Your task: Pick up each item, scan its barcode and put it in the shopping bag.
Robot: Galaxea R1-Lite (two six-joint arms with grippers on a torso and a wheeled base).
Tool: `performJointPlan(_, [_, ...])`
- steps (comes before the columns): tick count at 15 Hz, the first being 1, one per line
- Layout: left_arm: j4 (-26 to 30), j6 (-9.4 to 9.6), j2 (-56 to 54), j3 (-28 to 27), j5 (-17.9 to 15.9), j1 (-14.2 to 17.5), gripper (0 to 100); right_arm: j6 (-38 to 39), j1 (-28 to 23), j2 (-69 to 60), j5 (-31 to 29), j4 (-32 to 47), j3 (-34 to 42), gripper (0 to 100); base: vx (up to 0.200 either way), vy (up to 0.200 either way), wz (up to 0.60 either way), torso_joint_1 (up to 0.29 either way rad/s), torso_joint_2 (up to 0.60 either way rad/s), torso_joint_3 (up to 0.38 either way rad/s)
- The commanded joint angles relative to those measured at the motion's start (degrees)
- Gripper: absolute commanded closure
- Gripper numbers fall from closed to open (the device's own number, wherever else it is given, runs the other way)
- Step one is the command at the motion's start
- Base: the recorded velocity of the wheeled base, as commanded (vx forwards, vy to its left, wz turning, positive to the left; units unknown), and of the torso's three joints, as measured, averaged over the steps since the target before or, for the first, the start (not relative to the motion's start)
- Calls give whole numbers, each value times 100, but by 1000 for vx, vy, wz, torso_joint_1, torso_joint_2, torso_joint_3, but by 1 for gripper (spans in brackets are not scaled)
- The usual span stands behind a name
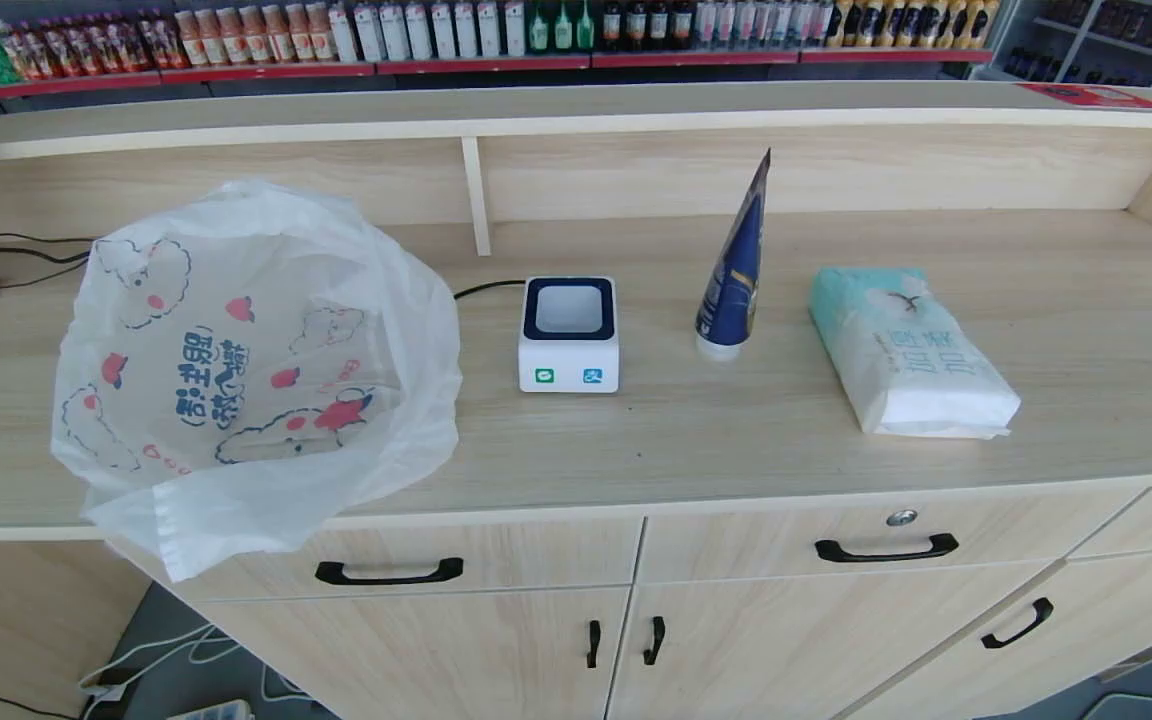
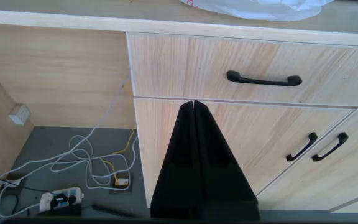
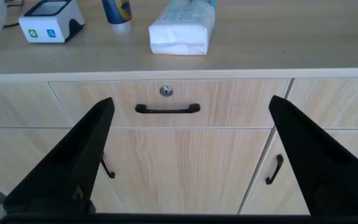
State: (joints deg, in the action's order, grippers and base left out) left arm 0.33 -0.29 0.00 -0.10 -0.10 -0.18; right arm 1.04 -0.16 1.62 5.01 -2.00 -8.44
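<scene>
Above counter height, left claw (image 2: pixel 193 104) pinched together before the drawers (image 2: pixel 185 65), right claw (image 3: pixel 191 99) spread wide

Wooden counter (image 1: pixel 636 440) bearing, left to right, shopping bag (image 1: pixel 256 370), scanner (image 1: pixel 569 335), upright blue tube (image 1: pixel 733 280), tissue pack (image 1: pixel 911 350).

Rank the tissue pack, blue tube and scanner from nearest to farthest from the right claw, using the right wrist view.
1. Tissue pack: on the counter, straight ahead of the right claw, near the front edge.
2. Blue tube: farther back, towards the robot's left.
3. Scanner: farther left again.
</scene>
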Motion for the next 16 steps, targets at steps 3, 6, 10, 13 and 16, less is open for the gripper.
performJointPlan(3, [2, 3, 0, 1, 1, 1, 100, -306, 7, 2861, 185, -1083, -1907, 0, 0, 0, 0, 0, 0, 0])
performJointPlan(6, [2, 3, 0, 1, 1, 1, 100, -376, 95, 4566, 176, -3448, -1863, 0, 0, 0, 0, 0, 0, 0])
performJointPlan(10, [2, -6, 0, 1, 1, 1, 100, -675, 974, 5964, -396, -4994, -1995, 0, 0, 0, 0, 0, 0, 0])
performJointPlan(13, [2, 3, 0, 1, 1, 1, 100, -745, 2697, 7115, -2039, -5926, -2338, 0, 0, 0, 0, 0, 0, 0])
performJointPlan(16, [2, 3, 0, 1, 1, 1, 100, -859, 3110, 8214, -2593, -6866, -2795, 0, 0, 0, 0, 0, 0, 0])
